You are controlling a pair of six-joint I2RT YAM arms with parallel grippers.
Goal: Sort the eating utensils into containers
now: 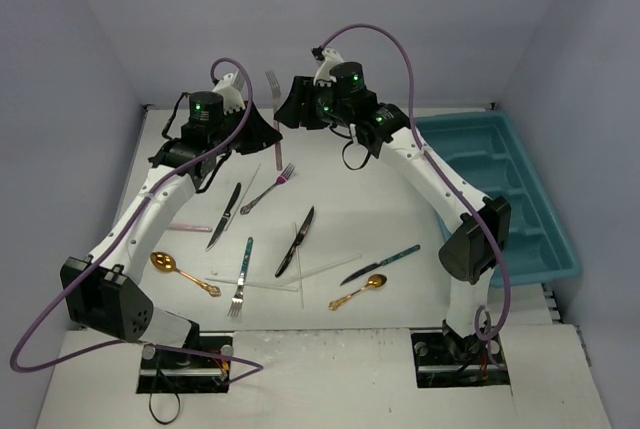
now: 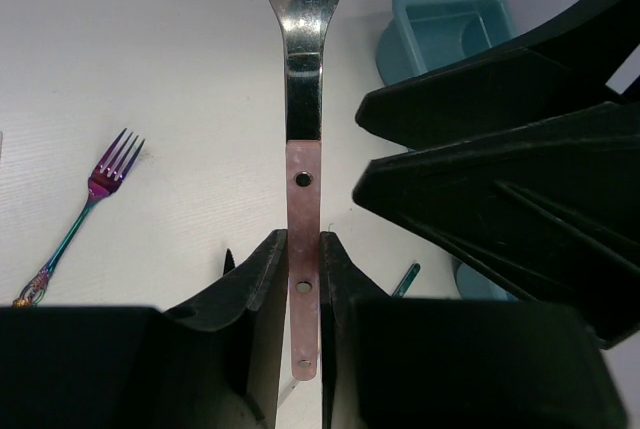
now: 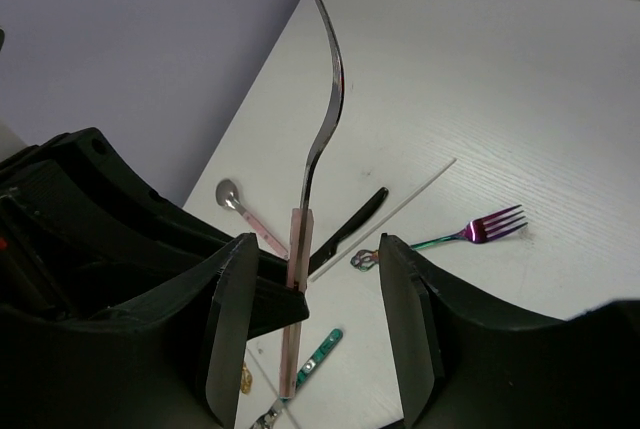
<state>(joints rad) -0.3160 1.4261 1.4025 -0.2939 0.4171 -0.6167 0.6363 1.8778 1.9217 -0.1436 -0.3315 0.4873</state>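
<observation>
A silver fork with a pink handle (image 1: 273, 89) is held upright above the back of the table. My left gripper (image 2: 304, 279) is shut on its pink handle (image 2: 304, 199), tines pointing up. My right gripper (image 3: 315, 269) faces it from the right with its jaws apart on either side of the same handle (image 3: 300, 249), neither pad visibly touching it. The teal-blue tray (image 1: 500, 189) with its long containers lies at the right edge. On the table lie an iridescent fork (image 1: 268, 190), two dark knives (image 1: 225, 216) (image 1: 296, 241), a teal-handled fork (image 1: 241, 276) and two gold spoons (image 1: 183, 272) (image 1: 359, 291).
A teal-handled knife (image 1: 380, 264), thin white sticks (image 1: 310, 271) and a pink-handled spoon (image 1: 190, 227) also lie on the white table. Purple-grey walls close the back and both sides. Both arms meet close together at the back centre.
</observation>
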